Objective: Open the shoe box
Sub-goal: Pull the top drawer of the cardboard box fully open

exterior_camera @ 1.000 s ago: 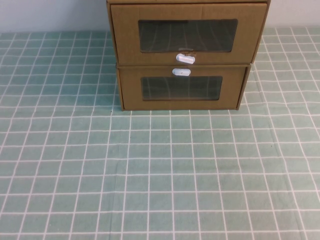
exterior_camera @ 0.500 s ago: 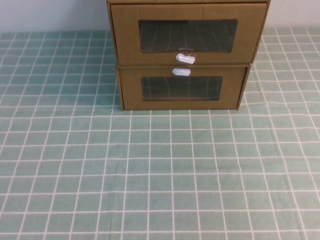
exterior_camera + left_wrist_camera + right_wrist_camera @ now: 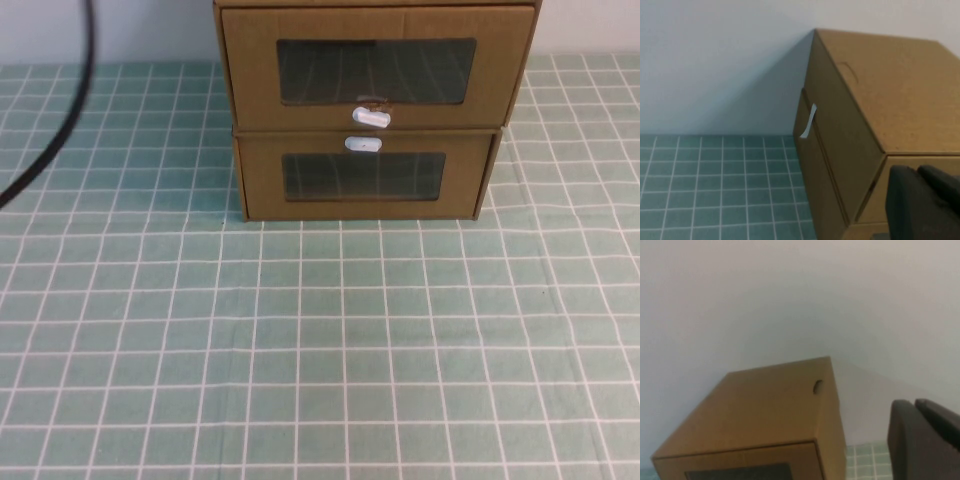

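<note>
Lower shoe box [image 3: 365,180] stands on the checked cloth [image 3: 320,350], closed. Upper shoe box [image 3: 375,65] is stacked on it, also closed. Left gripper [image 3: 920,197] is close off its left side; open or closed, can't tell. Right gripper [image 3: 916,432] is in front, up near the upper shoe box's top edge, jaws pressed together, holding nothing. Black cable [image 3: 75,100] hangs well to its left.

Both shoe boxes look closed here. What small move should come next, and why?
Probably ease the left gripper, off to the left of the upper box, toward its white tab. Both fronts look closed, neither tab is gripped yet, and the shut right gripper hangs high on the right.
</note>
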`<control>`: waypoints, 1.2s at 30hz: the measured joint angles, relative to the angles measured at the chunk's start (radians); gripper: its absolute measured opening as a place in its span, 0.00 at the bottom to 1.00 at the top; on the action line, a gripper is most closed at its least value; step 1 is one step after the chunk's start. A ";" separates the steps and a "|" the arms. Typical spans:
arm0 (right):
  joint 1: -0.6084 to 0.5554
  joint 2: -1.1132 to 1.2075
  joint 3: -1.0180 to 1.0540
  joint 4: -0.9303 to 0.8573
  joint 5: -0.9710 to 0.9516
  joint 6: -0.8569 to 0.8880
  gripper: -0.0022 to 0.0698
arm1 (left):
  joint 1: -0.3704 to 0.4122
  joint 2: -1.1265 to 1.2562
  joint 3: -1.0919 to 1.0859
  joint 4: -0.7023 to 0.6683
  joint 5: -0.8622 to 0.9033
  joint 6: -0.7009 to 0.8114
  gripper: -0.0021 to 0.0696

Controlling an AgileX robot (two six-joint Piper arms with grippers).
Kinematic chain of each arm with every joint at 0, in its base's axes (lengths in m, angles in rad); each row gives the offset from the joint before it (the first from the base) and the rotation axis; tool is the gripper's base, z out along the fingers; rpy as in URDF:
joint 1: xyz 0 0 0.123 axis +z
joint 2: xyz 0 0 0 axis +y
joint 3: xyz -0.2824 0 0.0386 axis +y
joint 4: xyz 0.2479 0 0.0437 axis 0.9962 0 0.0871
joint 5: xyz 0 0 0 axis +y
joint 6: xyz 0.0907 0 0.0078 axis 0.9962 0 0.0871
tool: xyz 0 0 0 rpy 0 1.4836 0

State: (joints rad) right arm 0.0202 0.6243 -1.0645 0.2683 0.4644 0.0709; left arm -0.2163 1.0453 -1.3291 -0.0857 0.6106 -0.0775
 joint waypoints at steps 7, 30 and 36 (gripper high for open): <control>0.000 0.121 0.000 0.002 -0.013 -0.054 0.01 | 0.000 0.324 -0.150 -0.112 0.028 0.021 0.02; 0.613 0.841 -0.350 -0.138 0.444 -0.720 0.01 | -0.043 0.808 -0.651 -1.089 0.128 1.043 0.02; 0.659 1.007 -0.511 -0.636 0.705 -0.539 0.01 | -0.043 0.908 -0.714 -1.038 0.224 1.045 0.02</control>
State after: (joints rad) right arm 0.6789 1.6308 -1.5753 -0.3677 1.1694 -0.4678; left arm -0.2597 1.9534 -2.0429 -1.1238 0.8345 0.9674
